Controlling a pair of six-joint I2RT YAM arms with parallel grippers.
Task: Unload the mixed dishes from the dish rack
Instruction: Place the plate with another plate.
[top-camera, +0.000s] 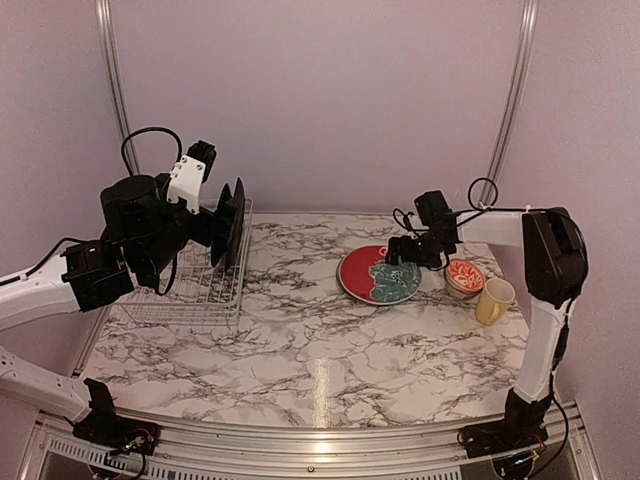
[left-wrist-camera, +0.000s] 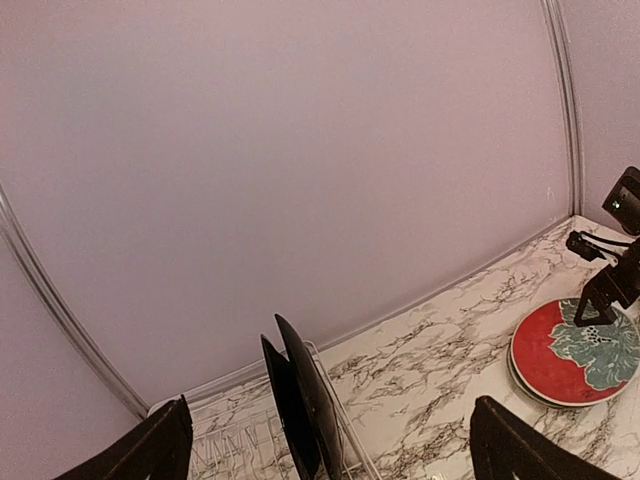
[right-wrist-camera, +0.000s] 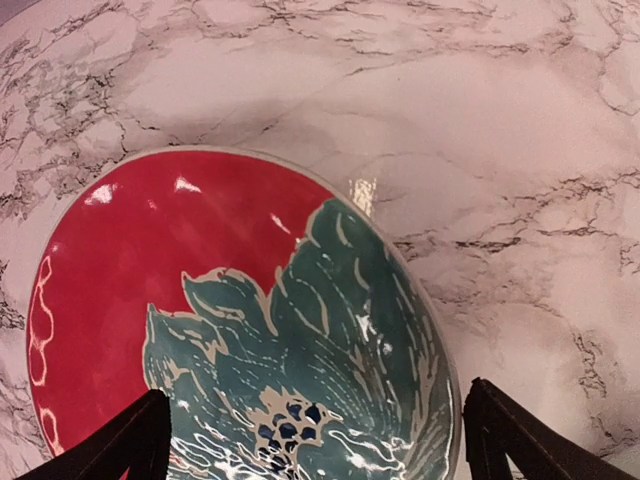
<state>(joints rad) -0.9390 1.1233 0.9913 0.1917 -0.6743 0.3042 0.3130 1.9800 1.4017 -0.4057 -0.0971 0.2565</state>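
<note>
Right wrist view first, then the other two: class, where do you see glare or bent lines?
Right wrist view: small white glints on the red plate. Left wrist view: the wall rail bows, a wide-lens effect. Top external view: a pale light streak on the table.

Teal-leaved red plate (top-camera: 360, 272), black plates (top-camera: 230, 225), yellow mug (top-camera: 493, 300), grey-veined white marble table (top-camera: 300, 350).

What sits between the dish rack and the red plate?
Nothing; the top external view shows bare marble table between the dish rack and the red plate.
</note>
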